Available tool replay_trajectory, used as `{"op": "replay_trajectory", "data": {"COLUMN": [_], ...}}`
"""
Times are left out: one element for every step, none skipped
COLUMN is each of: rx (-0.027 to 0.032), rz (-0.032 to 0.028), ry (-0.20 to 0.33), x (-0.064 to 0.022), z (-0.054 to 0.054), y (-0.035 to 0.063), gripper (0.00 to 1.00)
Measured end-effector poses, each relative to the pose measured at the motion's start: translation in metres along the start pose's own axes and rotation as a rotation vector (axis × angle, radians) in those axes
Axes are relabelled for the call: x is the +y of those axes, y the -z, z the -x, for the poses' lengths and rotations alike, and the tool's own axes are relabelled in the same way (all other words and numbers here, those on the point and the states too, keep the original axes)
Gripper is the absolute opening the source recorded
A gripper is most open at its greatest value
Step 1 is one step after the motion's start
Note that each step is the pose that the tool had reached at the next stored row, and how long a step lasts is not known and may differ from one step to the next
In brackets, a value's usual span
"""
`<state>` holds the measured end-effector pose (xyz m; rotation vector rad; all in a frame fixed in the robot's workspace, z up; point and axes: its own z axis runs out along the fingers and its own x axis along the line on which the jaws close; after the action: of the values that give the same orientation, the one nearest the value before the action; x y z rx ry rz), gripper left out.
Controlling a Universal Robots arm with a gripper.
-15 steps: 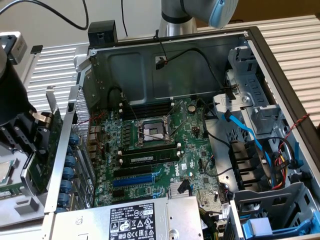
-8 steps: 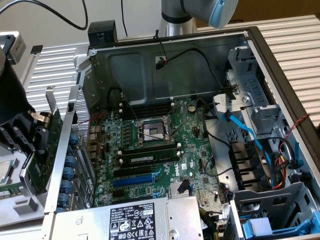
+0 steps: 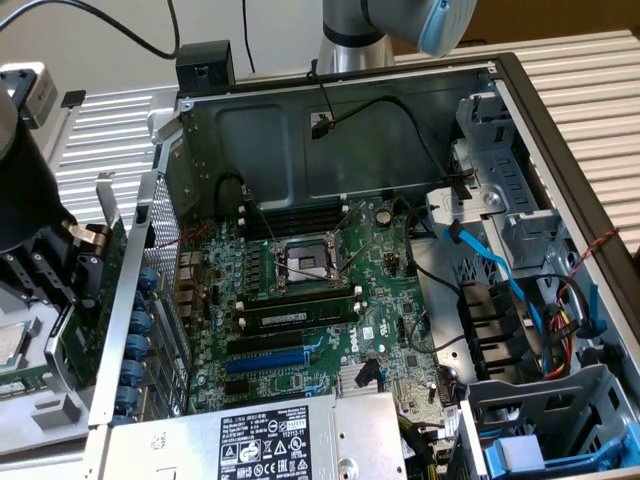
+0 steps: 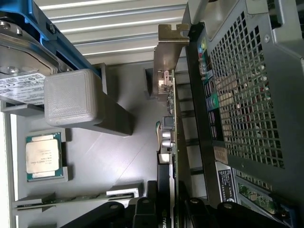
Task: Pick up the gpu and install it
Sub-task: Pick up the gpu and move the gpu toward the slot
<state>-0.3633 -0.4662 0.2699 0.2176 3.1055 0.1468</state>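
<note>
**Grip.** The end effector [image 4: 164, 211] is drawn in narrow and holds the gpu [image 4: 176, 142], one finger on each flat face. The card's black shroud sits right at the fingers. The card stands on edge and runs straight away from the end effector, with its silver bracket [image 4: 167, 52] at the far end. In my judgement, clamping the two faces keeps the board from twisting and leaves the bracket and the board's edges free.

**Position.** The held card is outside the computer case [image 4: 247, 95], just beside its perforated wall and roughly parallel to it. On the other side of the end effector, well apart from the card, a processor chip [image 4: 42, 156] lies in a grey holder on the tabletop [image 4: 114, 161]. I cannot tell whether the card's lower edge rests on anything or hangs free.

**Progress.** The card is not installed. The motherboard [image 3: 330, 300] lies flat in the open case, beyond the wall from the end effector. Its blue slot [image 3: 265, 357] stands vacant, well apart from the card. I judge the work to be at the pick-up stage, with the card gripped but not yet brought over the case.
</note>
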Motion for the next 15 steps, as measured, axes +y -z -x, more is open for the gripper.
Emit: {"op": "replay_trajectory", "data": {"rx": [0.0, -0.0001, -0.0001, -0.0001, -0.0001, -0.0003, -0.0012, -0.0015, -0.0023, -0.0029, -0.0036, -0.0044, -0.0053, -0.0061, -0.0068], "rz": [0.0, 0.0001, 0.0001, 0.0001, 0.0001, 0.0003, 0.0004, 0.0002, 0.0004, 0.0005, 0.0006, 0.0007, 0.0009, 0.001, 0.0011], "ry": [0.0, 0.0, 0.0, 0.0, 0.0, 0.0, 0.0, 0.0, 0.0, 0.0, 0.0, 0.0, 0.0, 0.0, 0.001], "x": [0.0, -0.0001, -0.0001, -0.0002, -0.0003, -0.0003, -0.0005, -0.0007, -0.001, -0.0012, -0.0013, -0.0015, -0.0017, -0.0019, -0.0021], "z": [-0.001, -0.001, -0.002, -0.003, -0.003, -0.003, -0.003, -0.004, -0.004, -0.004, -0.004, -0.005, -0.005, -0.005, -0.005], "y": [0.0, 0.0, 0.0, 0.0, 0.0, -0.0005, -0.0023, -0.0039, -0.0058, -0.0076, -0.0093, -0.0111, -0.0129, -0.0148, -0.0165], "gripper": [0.27, 0.27, 0.27, 0.27, 0.27, 0.27, 0.27, 0.27, 0.27, 0.27, 0.27, 0.27, 0.27, 0.27, 0.27]}}
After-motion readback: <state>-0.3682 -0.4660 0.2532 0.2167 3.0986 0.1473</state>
